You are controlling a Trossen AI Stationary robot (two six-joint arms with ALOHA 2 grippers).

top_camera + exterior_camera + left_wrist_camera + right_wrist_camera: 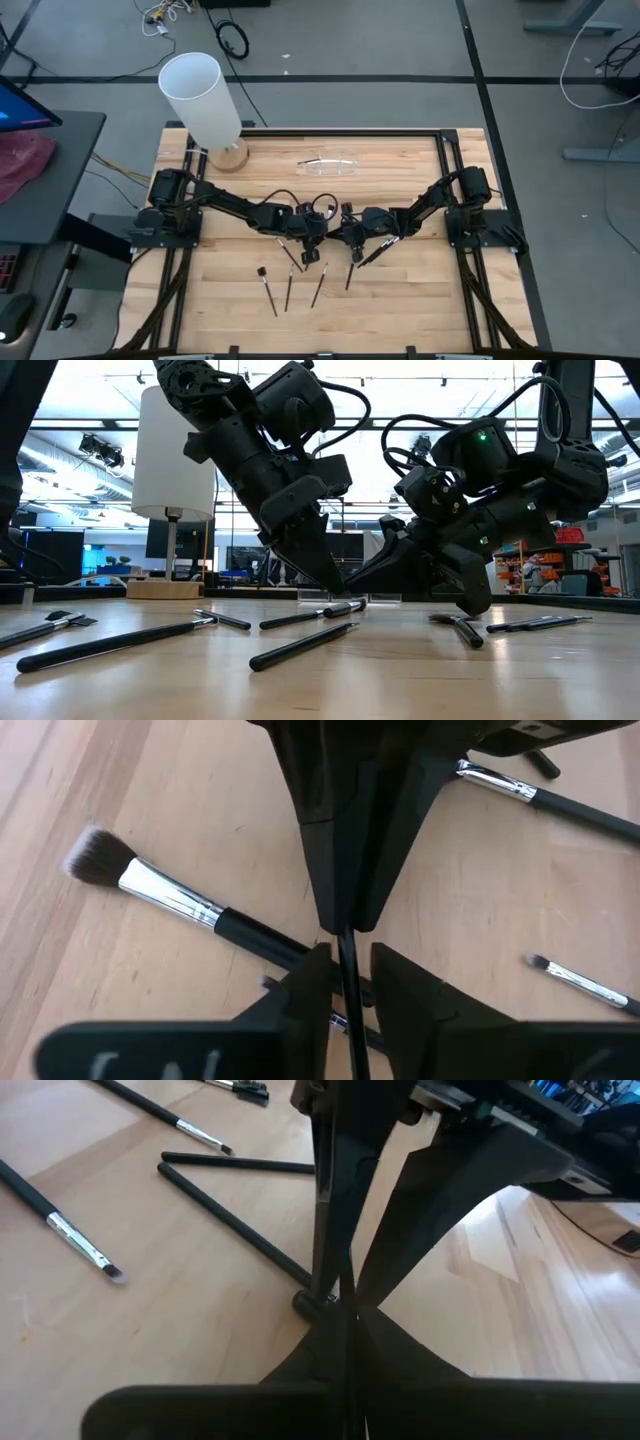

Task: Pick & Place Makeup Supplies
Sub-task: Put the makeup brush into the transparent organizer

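Observation:
Both grippers meet over the middle of the table. My right gripper is shut on a thin dark makeup brush handle. My left gripper is open, with one finger close on each side of that same handle and a sliver of table showing between. In the high view the left gripper and the right gripper almost touch. Several other makeup brushes lie flat on the wood: a fluffy one with a silvery ferrule, thin ones toward the near edge, and more beside the grippers. My right gripper pinches the thin handle between its two fingertips. From there the handle runs straight on into the gap of my left gripper. Which end of the brush the fingers have, I cannot tell.
A tall white cylinder on a wooden foot stands at the far left corner. A clear flat piece lies at the far middle. Loose brushes are scattered between the grippers and the near edge. Black rails frame the tabletop.

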